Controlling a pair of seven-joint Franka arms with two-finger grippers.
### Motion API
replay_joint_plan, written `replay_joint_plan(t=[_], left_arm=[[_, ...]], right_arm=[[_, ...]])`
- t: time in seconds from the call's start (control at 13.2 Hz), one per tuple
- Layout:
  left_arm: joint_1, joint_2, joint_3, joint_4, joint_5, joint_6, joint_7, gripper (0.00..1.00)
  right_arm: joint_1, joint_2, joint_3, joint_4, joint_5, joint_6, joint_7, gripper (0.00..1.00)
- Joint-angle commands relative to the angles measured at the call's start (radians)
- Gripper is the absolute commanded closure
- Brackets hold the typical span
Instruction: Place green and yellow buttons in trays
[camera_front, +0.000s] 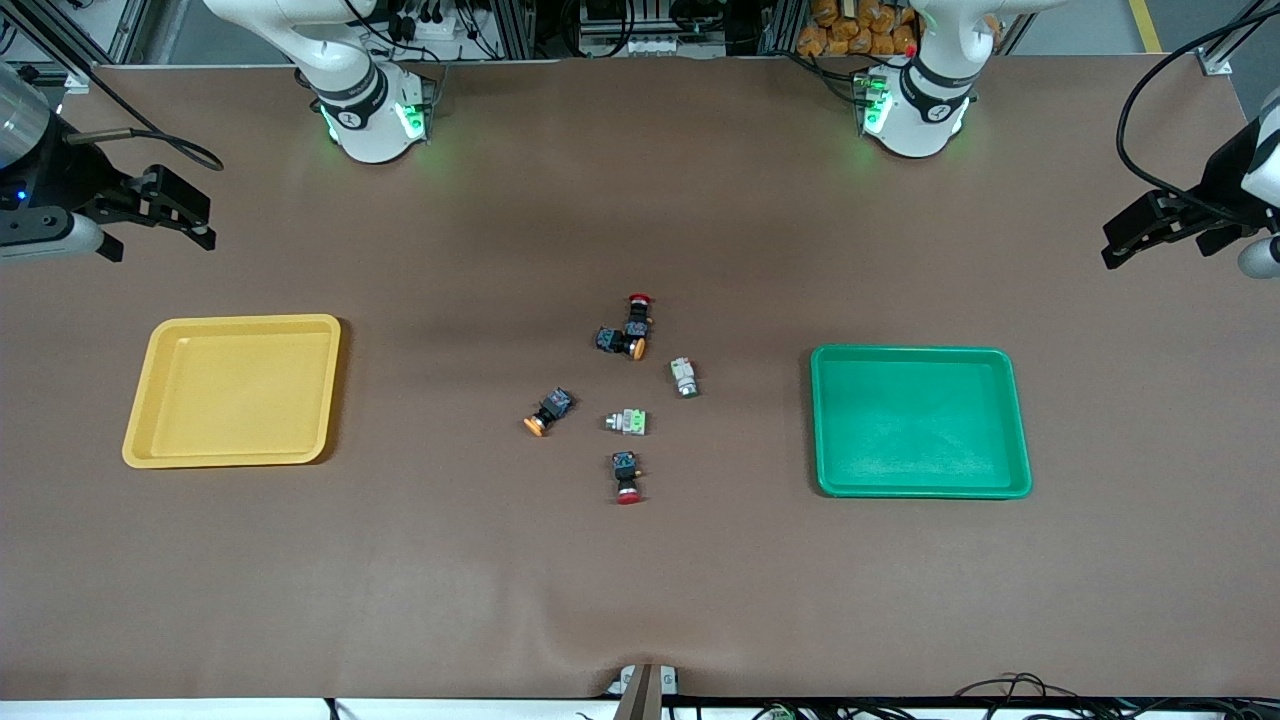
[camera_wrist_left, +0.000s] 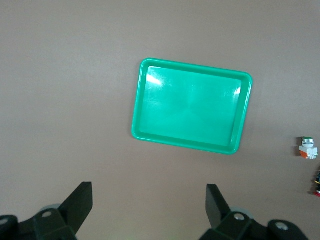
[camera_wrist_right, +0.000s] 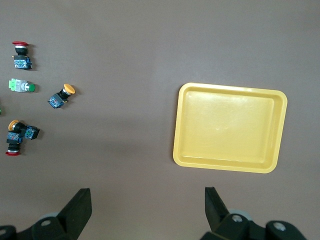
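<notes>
Bright, even overhead light, soft shadows, glare on the green tray (camera_wrist_left: 190, 105)

The left gripper (camera_wrist_left: 147, 212) is cut off by the picture's edge in its wrist view, only the spread fingers showing. The right gripper (camera_wrist_right: 147, 212) is cropped likewise. A red-capped switch (camera_wrist_left: 317, 184) is sliced by the edge. Where one yellow button (camera_front: 622, 345) meets another red-capped switch (camera_front: 638, 312), contact is unclear.
</notes>
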Motion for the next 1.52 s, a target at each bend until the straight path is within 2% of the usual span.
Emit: replay_joint_plan(t=[0.0, 0.53, 0.83, 1.14, 1.44], left_arm=[[-0.01, -0.007, 0.012, 0.007, -0.018, -0.02, 0.023, 0.0], [-0.013, -0.004, 0.002, 0.015, -0.027, -0.063, 0.023, 0.0], [-0.015, 0.049, -0.082, 0.004, -0.028, -0.049, 0.003, 0.0], [-0.038, 0.184, -0.198, -0.01, -0.028, 0.069, -0.032, 0.0], [-0.168, 0.299, -0.214, -0.049, -0.016, 0.227, -0.279, 0.0]], right_arm=[[-0.019, 0.005, 0.01, 0.013, 0.014, -0.01, -0.01, 0.0], [-0.017, 0.006, 0.01, 0.013, 0.014, -0.009, -0.01, 0.0], [-0.016, 0.006, 0.01, 0.013, 0.014, -0.006, -0.01, 0.0], [-0.014, 0.006, 0.01, 0.013, 0.014, -0.005, -0.01, 0.0], [-0.016, 0.006, 0.01, 0.013, 0.014, -0.006, -0.01, 0.0]])
